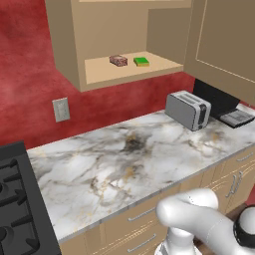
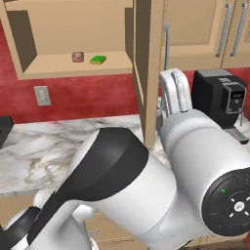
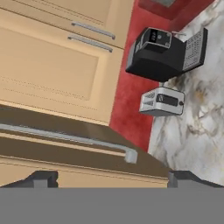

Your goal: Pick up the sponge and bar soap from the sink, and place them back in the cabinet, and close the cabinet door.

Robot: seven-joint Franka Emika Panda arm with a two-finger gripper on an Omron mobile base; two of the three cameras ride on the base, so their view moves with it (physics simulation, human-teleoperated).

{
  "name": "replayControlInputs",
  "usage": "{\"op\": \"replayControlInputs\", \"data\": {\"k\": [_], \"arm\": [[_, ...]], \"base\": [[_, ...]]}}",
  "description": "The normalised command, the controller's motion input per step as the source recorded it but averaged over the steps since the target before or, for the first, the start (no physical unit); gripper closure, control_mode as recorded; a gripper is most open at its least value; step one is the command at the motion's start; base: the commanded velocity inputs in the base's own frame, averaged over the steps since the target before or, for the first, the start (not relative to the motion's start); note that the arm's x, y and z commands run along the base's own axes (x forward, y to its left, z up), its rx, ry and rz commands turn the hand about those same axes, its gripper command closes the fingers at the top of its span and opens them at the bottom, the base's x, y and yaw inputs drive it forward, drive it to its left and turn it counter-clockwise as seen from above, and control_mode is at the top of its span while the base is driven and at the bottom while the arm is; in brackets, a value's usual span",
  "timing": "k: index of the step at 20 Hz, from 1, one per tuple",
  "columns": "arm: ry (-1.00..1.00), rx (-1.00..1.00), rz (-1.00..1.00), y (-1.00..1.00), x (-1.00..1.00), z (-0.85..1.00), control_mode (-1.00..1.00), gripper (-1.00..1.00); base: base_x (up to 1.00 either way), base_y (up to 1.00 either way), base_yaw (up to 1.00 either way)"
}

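Hand view: gripper [image 3: 111, 177] fingers wide apart, empty, the cabinet door [image 3: 65, 151] handle [image 3: 65, 136] beyond them.

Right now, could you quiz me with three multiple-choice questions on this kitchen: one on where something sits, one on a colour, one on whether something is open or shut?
1. Where are the sponge and bar soap?
A. in the sink
B. on the cabinet shelf
C. on the stove

2. What colour is the wall behind the counter?
A. red
B. blue
C. white

3. How does the cabinet door stand?
A. shut
B. removed
C. open

Answers:
1 B: the sponge and bar soap lie side by side on the shelf of the cabinet.
2 A: the wall is red.
3 C: the cabinet door swings out and the shelf shows.
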Motion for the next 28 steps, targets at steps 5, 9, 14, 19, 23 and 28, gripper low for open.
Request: {"op": "replayControlInputs", "data": {"k": [5,9,14,19,23,28], "arm": [[0.0,0.03,0.08,-0.01,0.26,-0.08,-1.0,-1.0],[-0.02,0.02,0.08,0.0,0.35,-0.1,-1.0,-1.0],[-0.03,0.04,0.09,0.0,0.22,-0.04,-1.0,-1.0],[-0.06,0.05,0.12,0.0,0.19,-0.05,-1.0,-1.0],[-0.09,0.04,0.13,0.0,0.16,-0.06,-1.0,-1.0],[-0.08,0.05,0.13,0.0,0.18,-0.01,-1.0,-1.0]], "base": [[0.0,0.0,0.0],[0.0,0.0,0.0],[0.0,0.0,0.0],[0.0,0.0,0.0],[0.0,0.0,0.0],[0.0,0.0,0.0]]}}
